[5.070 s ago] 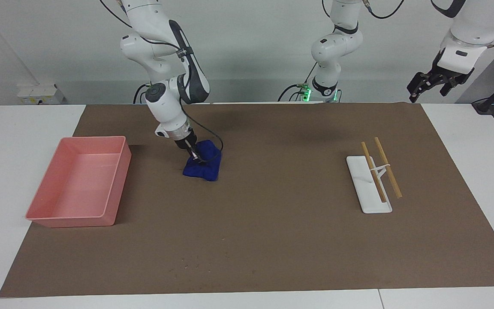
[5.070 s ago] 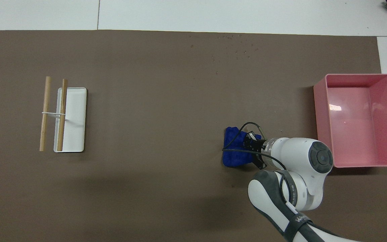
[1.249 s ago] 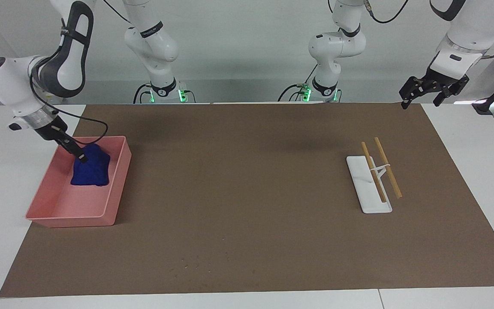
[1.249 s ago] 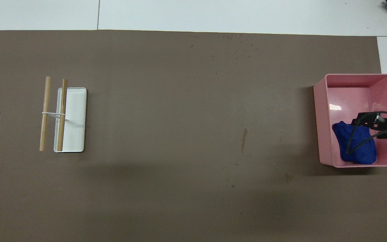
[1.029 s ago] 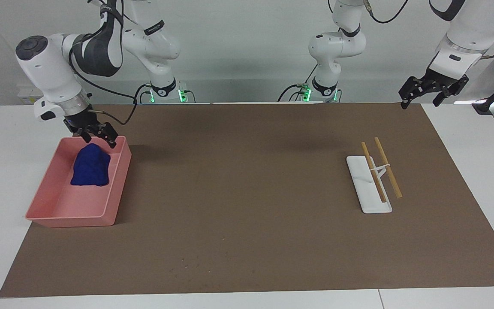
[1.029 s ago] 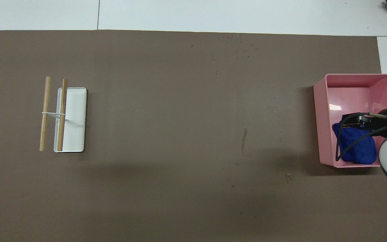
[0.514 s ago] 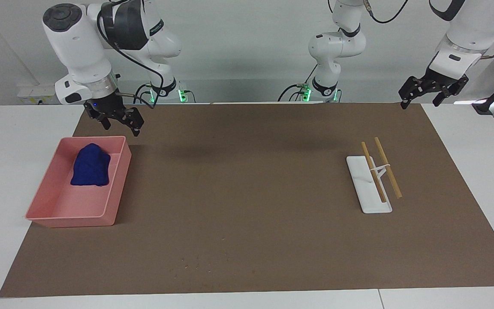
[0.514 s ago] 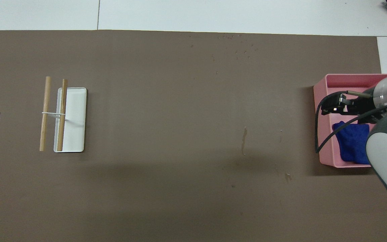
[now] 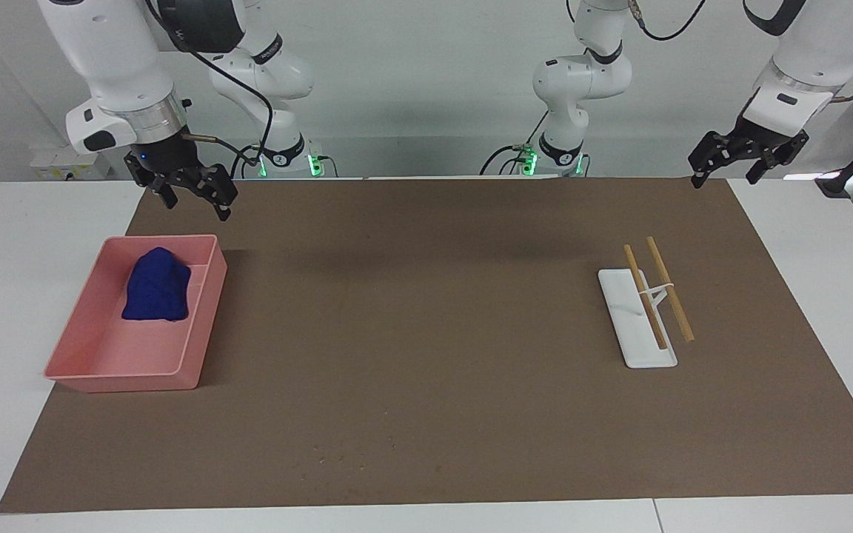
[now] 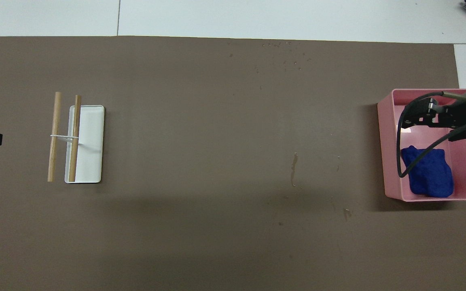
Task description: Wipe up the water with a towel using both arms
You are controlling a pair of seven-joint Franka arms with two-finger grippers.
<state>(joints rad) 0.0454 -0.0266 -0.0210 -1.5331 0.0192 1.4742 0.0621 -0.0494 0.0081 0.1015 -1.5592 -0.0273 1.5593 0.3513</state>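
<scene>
- My right gripper hangs up in the air, fingers spread wide with nothing between them, at the pink tray's end of the table.
- My left gripper waits raised at the left arm's end of the table, over the rack's end of the mat, jaws apart and holding nothing.
- The towel, deep blue and bunched, lies in the pink tray, in the half nearer to me and against the wall that faces the table's middle. No gripper touches it.
- The tray sits at the right arm's end of the table, on the mat's edge.
- A thin wet streak shows on the mat near the middle, between the tray and the white rack, closer to the tray.
- The rack rests toward the left arm's end, two wooden rods lying across its raised holder.
- Farther from me, near the mat's far edge, small dark specks are scattered on the brown surface.
</scene>
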